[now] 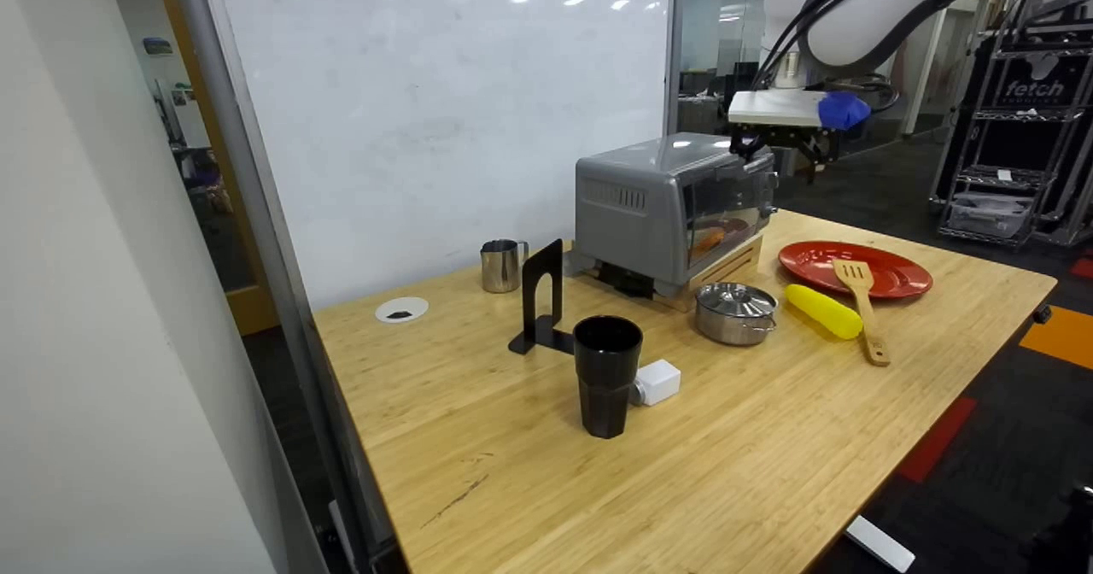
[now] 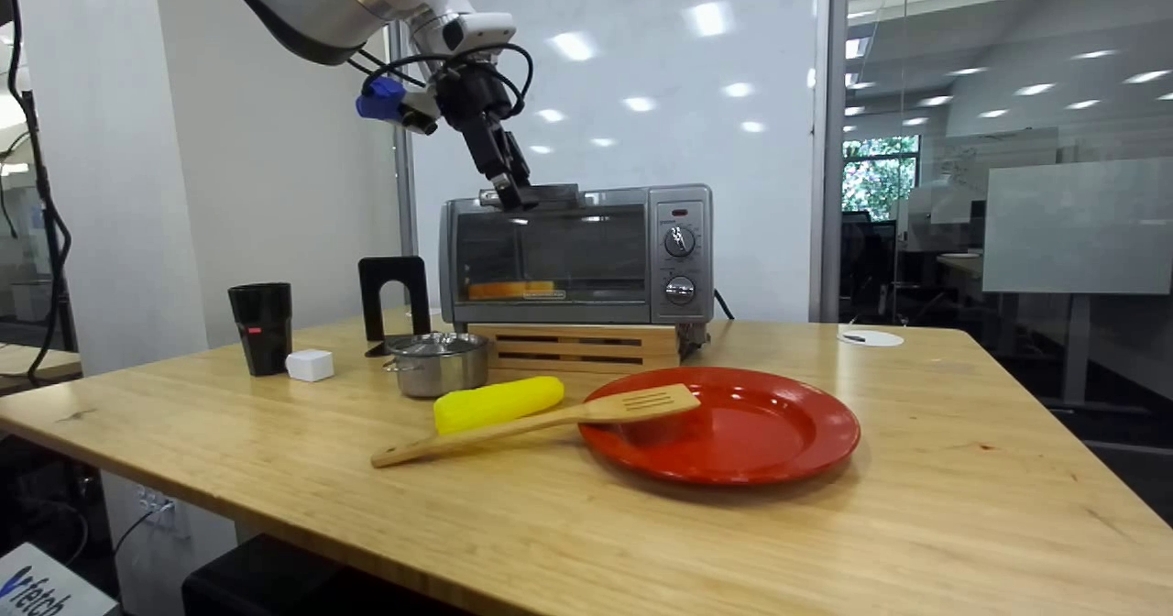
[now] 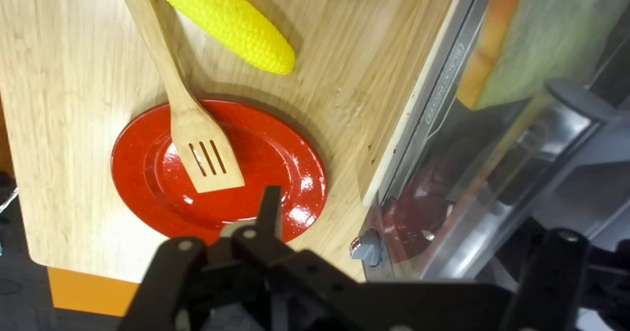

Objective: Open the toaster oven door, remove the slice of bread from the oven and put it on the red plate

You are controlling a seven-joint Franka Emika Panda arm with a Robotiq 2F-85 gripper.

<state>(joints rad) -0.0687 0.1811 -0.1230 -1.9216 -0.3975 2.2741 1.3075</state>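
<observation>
Bread (image 3: 524, 45) sits inside the oven (image 1: 653, 215), door (image 2: 596, 249) closed, near the desk (image 1: 478, 489) edge facing the whiteboard (image 1: 444, 130). Gripper (image 2: 515, 196) hangs with jaws wide apart, holding nothing, near the handle (image 3: 512, 188). Step in hand judged opening; next move calls for clamping the handle and pulling down.

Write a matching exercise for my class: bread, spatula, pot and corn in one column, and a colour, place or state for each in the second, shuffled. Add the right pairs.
Things:
1. bread
2. spatula
3. pot
4. corn

Descriptions:
A. bright yellow
B. covered with a lid
C. behind the glass of the oven door
D. slotted end over the red plate

Right pairs: 1-C; 2-D; 3-B; 4-A
</observation>
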